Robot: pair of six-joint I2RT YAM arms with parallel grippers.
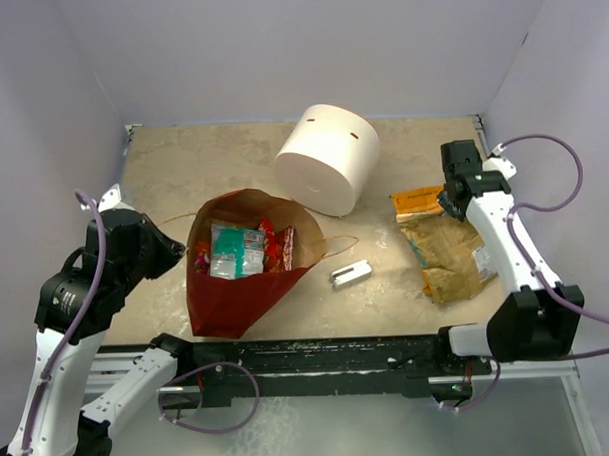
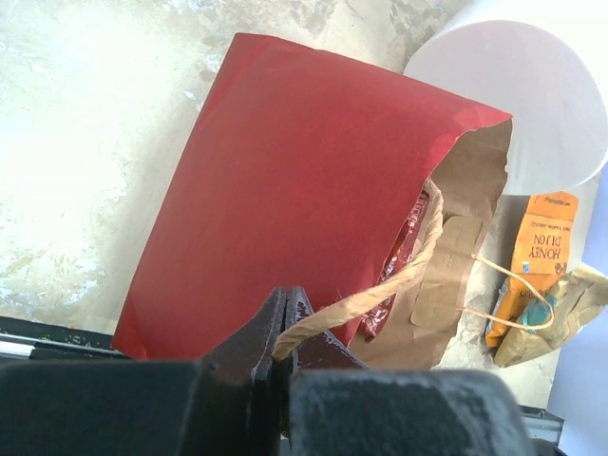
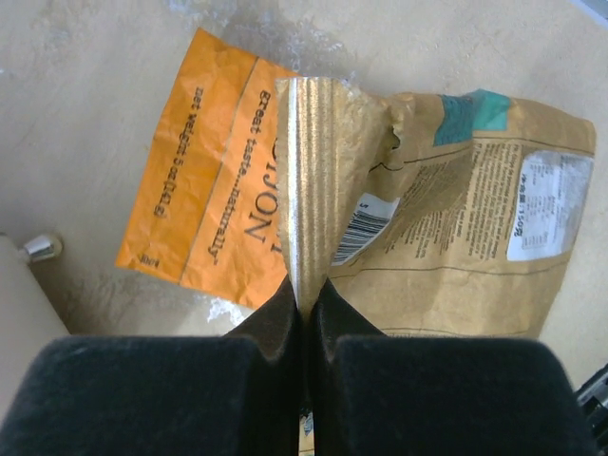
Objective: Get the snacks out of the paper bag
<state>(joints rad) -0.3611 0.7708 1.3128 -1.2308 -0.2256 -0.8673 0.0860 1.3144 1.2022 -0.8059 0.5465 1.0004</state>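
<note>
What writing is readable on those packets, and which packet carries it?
"HONEY DIJON": on the orange packet.
"great taste...naturally": same orange packet.
"net weight": same packet; the figures after it look like 5 oz.
Too small to read: the fine print, barcode and white sticker on the tan packet.
Too small to read: labels of the snacks in the paper bag.

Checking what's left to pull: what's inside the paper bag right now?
Inside the paper bag lie teal packets and red packets, bunched against its brown inner wall. Anything beneath them, deeper in the bag, is covered.
</note>
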